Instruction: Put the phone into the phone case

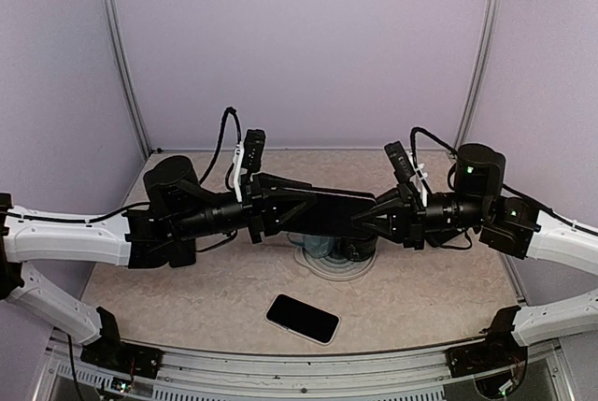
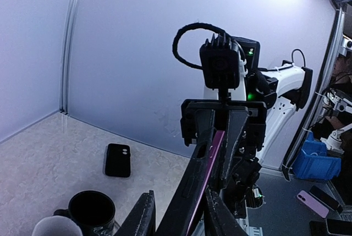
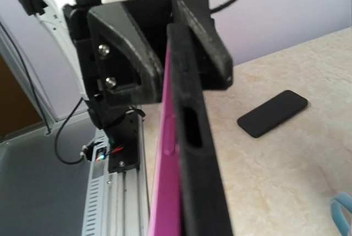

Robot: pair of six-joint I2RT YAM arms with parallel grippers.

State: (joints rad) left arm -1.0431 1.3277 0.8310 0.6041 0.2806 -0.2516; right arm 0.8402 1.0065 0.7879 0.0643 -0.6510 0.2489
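A phone with a magenta edge (image 3: pixel 166 186) is held in the air between my two grippers, with a black phone case (image 3: pixel 193 153) lying along one side of it. Over the table's middle they show as one dark bar (image 1: pixel 329 210). My left gripper (image 1: pixel 291 207) is closing on the left end, its fingers (image 2: pixel 144 215) on either side of the case (image 2: pixel 192 184) and magenta edge (image 2: pixel 212 153). My right gripper (image 1: pixel 377 215) is shut on the right end; its own fingers are hidden in the right wrist view.
A second flat black phone or case (image 1: pixel 302 318) lies on the table near the front edge, and others show farther back in the left wrist view (image 2: pixel 117 160) and the right wrist view (image 3: pixel 272 113). A black mug (image 2: pixel 91 211) stands on a pale round mat (image 1: pixel 322 265) below the held phone.
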